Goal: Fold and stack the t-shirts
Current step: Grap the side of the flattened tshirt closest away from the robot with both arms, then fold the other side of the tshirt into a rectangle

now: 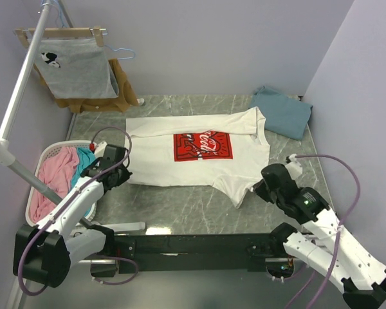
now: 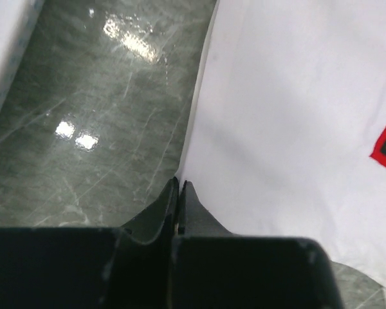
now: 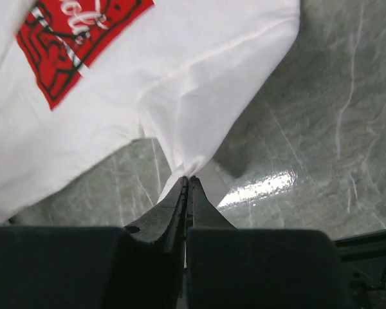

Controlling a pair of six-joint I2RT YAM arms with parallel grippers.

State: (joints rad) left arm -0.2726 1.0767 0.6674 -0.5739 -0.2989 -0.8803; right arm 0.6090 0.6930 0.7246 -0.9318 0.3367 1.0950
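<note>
The white t-shirt (image 1: pixel 180 164) with the red logo (image 1: pixel 203 146) lies spread on the table, collar to the right. My left gripper (image 1: pixel 120 169) is shut on its left hem edge; the left wrist view shows the closed tips (image 2: pixel 179 184) at the edge of the white cloth (image 2: pixel 296 116). My right gripper (image 1: pixel 260 187) is shut on the near sleeve; the right wrist view shows the tips (image 3: pixel 188 179) pinching white cloth (image 3: pixel 199 109), which is lifted a little off the table. The teal-blue t-shirt (image 1: pixel 282 111) lies folded at the back right corner.
A white laundry basket (image 1: pixel 46 152) with pink and teal clothes stands left of the table. A grey shirt (image 1: pixel 77 72) and a brown garment (image 1: pixel 120 96) hang at the back left. A white pole (image 1: pixel 18 100) slants over the left side. Walls close the back and right.
</note>
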